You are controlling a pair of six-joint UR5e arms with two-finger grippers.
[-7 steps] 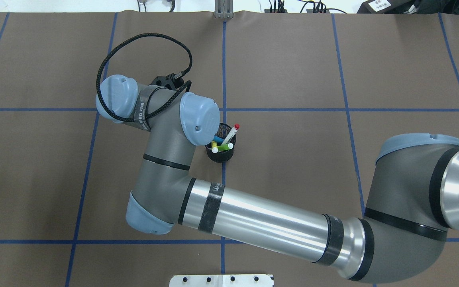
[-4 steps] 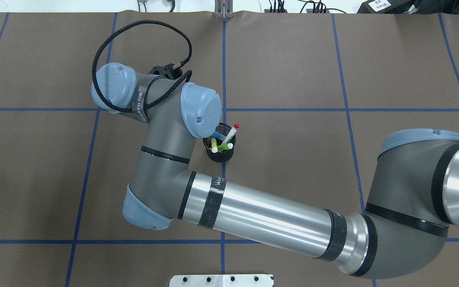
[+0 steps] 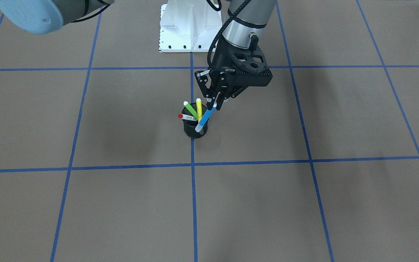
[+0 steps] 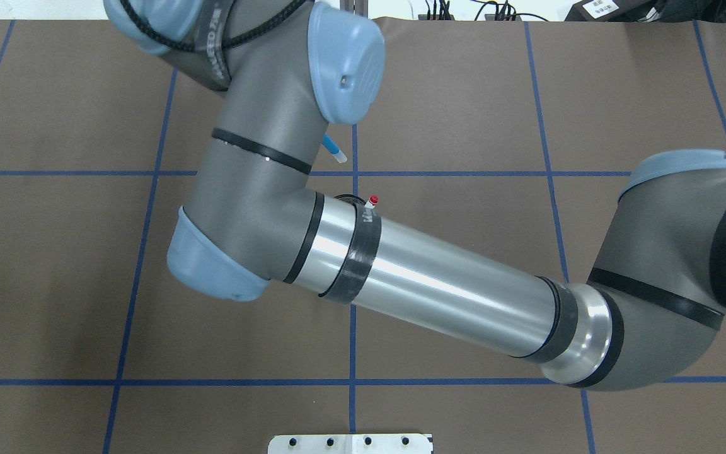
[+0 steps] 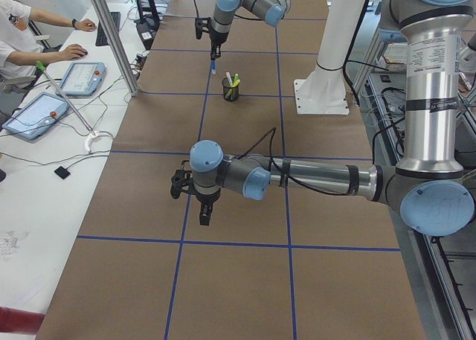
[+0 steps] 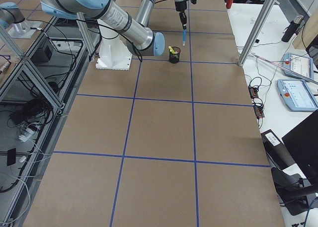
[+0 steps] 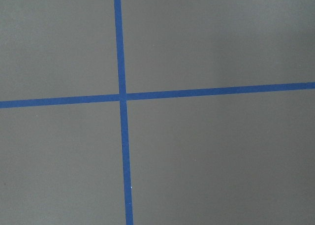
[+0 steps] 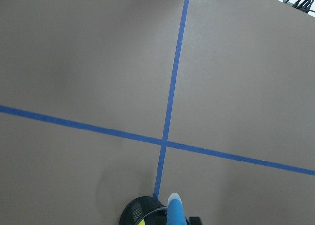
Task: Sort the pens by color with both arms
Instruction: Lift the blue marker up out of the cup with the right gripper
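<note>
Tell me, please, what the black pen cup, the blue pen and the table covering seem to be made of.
Black pen cup: probably thin metal mesh, matte; its wall looks faintly perforated. Blue pen: likely smooth plastic, evenly bright barrel with white ends. Table covering: matte brown sheet, paper or vinyl; its lines look like blue tape.

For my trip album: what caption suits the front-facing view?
Jaws of the right arm hold the blue pen clear of the cup; the green pen, yellow pen and red-tipped pen stand inside.
</note>
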